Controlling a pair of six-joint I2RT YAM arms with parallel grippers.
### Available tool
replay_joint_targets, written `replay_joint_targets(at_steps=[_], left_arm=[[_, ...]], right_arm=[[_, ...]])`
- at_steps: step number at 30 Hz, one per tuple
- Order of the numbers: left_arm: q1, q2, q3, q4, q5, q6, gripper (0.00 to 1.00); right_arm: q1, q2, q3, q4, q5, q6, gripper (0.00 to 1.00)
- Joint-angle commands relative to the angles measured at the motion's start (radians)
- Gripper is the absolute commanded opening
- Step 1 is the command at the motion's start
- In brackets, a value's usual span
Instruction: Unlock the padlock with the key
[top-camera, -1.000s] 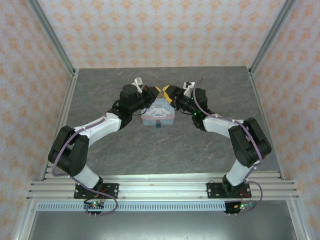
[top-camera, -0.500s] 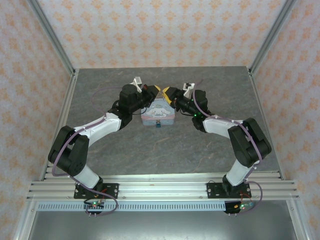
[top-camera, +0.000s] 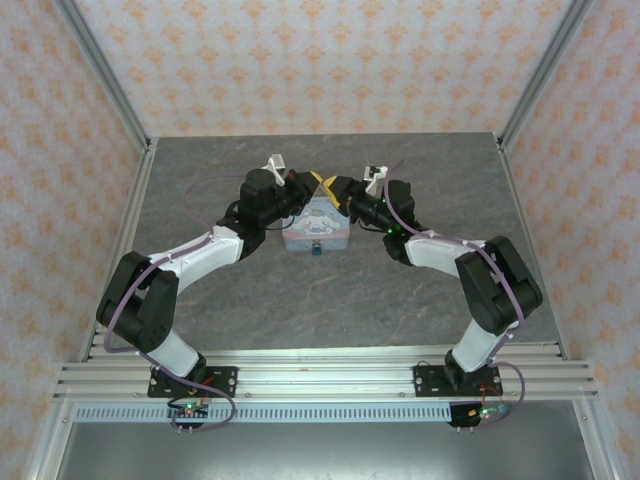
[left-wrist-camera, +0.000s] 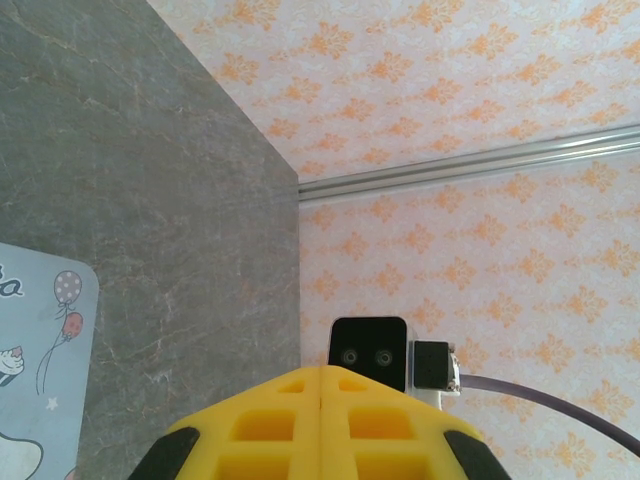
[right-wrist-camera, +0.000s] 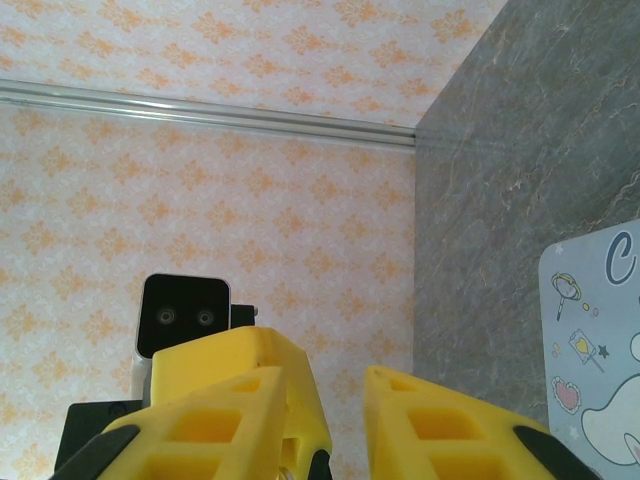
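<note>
Padlock, tiny, dark teal-blue, small metal shackle (top-camera: 316, 251): where is it? /kim
On the grey stone-look desk (top-camera: 250, 300), right at the near edge of the pale blue-and-pink cartoon-printed tin box (top-camera: 315, 228). /raj
Claws? /kim
Left claw (left-wrist-camera: 320, 380): yellow fingers pressed together, seam tight. Right claw (right-wrist-camera: 335, 378): fingers slightly spread, narrow gap between them. Both sit over the tin's far edge, tips near each other. /raj

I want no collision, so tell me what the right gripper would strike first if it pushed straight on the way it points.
Likely the left gripper: the right gripper points at it, tip to tip by the tin, that arm's camera ahead to the left. Gap unclear.
</note>
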Motion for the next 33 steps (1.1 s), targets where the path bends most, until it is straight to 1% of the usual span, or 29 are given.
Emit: replay_joint_targets(at_steps=[1,4,9,19,28,30,33], left_arm=[[-0.008,0.009,-0.004,0.036,-0.023,0.005,0.0],[-0.008,0.007,-0.004,0.035,-0.026,0.005,0.0],[-0.008,0.008,-0.004,0.033,-0.031,0.006,0.0],[-0.009,0.012,-0.007,0.032,-0.037,0.008,0.0],[-0.01,0.013,-0.01,0.03,-0.041,0.007,0.0],[-0.01,0.013,-0.01,0.031,-0.042,0.008,0.0],[-0.01,0.014,-0.008,0.03,-0.041,0.008,0.0]], right_arm=[[0.008,-0.012,-0.006,0.052,-0.013,-0.005,0.26],[0.008,-0.017,-0.011,0.055,-0.014,-0.003,0.25],[0.008,-0.03,-0.023,0.061,-0.017,-0.003,0.28],[0.007,-0.045,-0.038,0.075,-0.02,0.003,0.26],[0.014,-0.044,-0.026,0.084,-0.036,0.001,0.28],[0.015,-0.044,-0.024,0.084,-0.039,0.001,0.26],[0.014,-0.044,-0.028,0.082,-0.035,0.0,0.19]])
